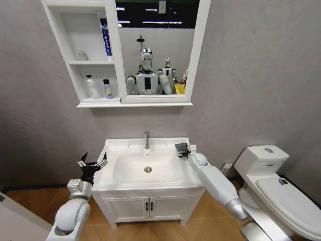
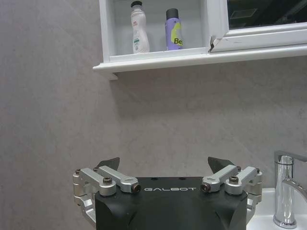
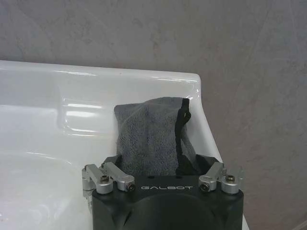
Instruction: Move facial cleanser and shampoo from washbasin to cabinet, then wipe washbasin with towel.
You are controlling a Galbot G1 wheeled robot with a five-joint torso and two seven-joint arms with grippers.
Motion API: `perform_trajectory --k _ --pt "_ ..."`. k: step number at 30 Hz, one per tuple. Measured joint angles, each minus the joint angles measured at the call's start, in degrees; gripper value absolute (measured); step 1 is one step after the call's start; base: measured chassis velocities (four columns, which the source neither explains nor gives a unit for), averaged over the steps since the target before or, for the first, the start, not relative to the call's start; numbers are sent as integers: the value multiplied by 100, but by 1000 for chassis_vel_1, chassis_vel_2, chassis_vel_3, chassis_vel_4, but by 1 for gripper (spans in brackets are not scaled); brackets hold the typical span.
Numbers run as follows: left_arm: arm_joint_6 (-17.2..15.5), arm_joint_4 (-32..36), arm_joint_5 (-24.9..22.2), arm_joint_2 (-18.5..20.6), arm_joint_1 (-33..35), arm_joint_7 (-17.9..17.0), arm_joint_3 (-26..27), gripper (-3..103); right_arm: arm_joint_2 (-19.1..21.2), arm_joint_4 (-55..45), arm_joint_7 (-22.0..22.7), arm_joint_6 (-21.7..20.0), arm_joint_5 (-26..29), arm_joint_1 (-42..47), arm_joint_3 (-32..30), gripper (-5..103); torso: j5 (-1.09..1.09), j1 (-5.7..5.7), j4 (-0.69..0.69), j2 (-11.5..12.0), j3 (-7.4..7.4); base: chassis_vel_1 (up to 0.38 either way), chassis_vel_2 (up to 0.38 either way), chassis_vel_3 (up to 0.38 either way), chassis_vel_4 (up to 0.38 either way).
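Observation:
The dark grey towel point(image 1: 180, 147) point(image 3: 148, 134) lies on the back right corner of the white washbasin point(image 1: 116, 146) point(image 3: 43, 96). My right gripper point(image 1: 185, 149) point(image 3: 160, 164) is open, with its fingers on either side of the towel's near end. My left gripper point(image 1: 92, 160) point(image 2: 165, 165) hangs open and empty just off the basin's left edge. In the lowest compartment of the cabinet point(image 1: 76, 62) stand a white bottle point(image 1: 91, 86) point(image 2: 139, 28) and a purple bottle point(image 1: 107, 89) point(image 2: 174, 29). A blue tube point(image 1: 105, 37) leans in the top compartment. I cannot tell which is the facial cleanser or the shampoo.
A chrome tap point(image 1: 147, 139) point(image 2: 285, 191) rises at the basin's back middle. A white toilet point(image 1: 273, 181) stands close on the right, beside my right arm. Under the basin is a low two-door vanity point(image 1: 149, 206). The mirror point(image 1: 155, 45) adjoins the cabinet.

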State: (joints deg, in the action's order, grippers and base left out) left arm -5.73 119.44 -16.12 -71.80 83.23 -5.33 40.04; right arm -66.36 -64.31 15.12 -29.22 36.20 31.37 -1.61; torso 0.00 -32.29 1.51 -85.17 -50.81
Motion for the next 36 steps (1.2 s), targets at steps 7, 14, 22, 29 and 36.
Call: perform_trajectory --k 7,14,22,29,36 --pt "15 3 -3 -5 18 28 53 100 -11 -2 -7 26 -19 1 0 62 0 0 0 0 0 0 0 0 0" --pt "36 9 -9 -13 34 56 92 100 10 -113 -6 45 -41 34 34 29 0 0 1 0 0 0 0 0 0" --pt "41 3 -25 -15 27 80 139 100 127 -367 90 99 16 93 51 5 1 0 0 0 0 0 0 0 0" --pt "66 -21 18 -68 37 100 103 100 478 -1429 695 -28 514 335 201 3 -1 0 0 0 0 0 0 0 0" --pt "91 -32 69 -122 44 110 55 100 635 -2490 1497 -220 1075 743 477 3 0 0 1 -1 0 0 0 0 0"
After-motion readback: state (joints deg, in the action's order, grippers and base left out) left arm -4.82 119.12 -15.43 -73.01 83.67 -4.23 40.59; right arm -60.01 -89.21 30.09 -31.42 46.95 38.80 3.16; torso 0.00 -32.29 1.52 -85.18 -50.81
